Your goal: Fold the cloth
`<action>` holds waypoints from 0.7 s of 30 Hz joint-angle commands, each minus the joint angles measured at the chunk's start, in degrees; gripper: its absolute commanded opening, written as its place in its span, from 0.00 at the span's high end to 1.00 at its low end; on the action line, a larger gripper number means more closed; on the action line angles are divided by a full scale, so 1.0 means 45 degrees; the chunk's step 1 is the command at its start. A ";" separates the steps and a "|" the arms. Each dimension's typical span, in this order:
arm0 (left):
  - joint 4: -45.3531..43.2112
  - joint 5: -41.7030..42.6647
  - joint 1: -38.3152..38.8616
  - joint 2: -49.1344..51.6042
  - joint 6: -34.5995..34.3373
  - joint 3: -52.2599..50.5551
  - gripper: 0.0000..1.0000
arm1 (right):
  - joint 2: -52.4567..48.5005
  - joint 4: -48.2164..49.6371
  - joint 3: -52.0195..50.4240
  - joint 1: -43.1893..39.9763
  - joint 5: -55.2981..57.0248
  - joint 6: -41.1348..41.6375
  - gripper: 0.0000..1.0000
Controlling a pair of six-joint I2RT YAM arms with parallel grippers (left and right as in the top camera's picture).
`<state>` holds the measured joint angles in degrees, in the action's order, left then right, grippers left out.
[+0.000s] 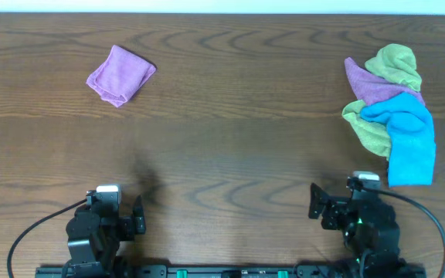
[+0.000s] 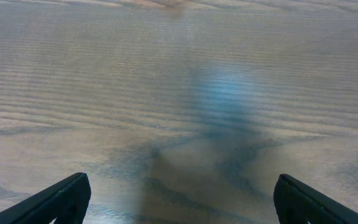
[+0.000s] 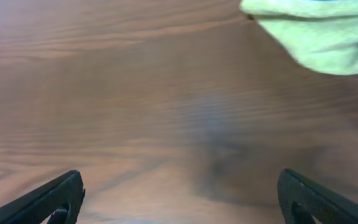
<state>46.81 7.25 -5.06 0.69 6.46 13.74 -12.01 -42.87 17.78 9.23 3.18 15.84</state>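
Your left fingers (image 2: pixel 67 199) and right fingers (image 3: pixel 55 199) sit spread wide and empty at the near edge of the desk (image 1: pixel 230 147), while the lilac cloth (image 1: pixel 120 73) lies cornerwise toward the far-left corner, ahead of the left pair, well apart from the right.

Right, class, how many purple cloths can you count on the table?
2. One folded purple cloth lies alone, upper left; a darker purple cloth sits in the right pile. More may be hidden underneath.
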 commanded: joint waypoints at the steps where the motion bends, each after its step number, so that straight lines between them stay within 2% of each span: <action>1: 0.0510 -0.0287 0.0053 -0.0107 0.0277 -0.0549 0.05 | 0.0452 -0.0044 -0.0510 -0.0831 -0.0199 -0.1749 0.01; 7: 0.0510 -0.0287 0.0053 -0.0107 0.0277 -0.0549 0.05 | 0.1195 -0.0049 -0.1214 -0.1613 -0.0243 -0.2929 0.01; 21: 0.0510 -0.0287 0.0053 -0.0107 0.0277 -0.0549 0.05 | 0.2297 -0.0005 -0.1880 -0.2147 -0.0287 -0.3497 0.01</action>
<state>46.81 7.25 -5.06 0.62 6.46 13.74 -2.87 -42.83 9.93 0.86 2.20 2.24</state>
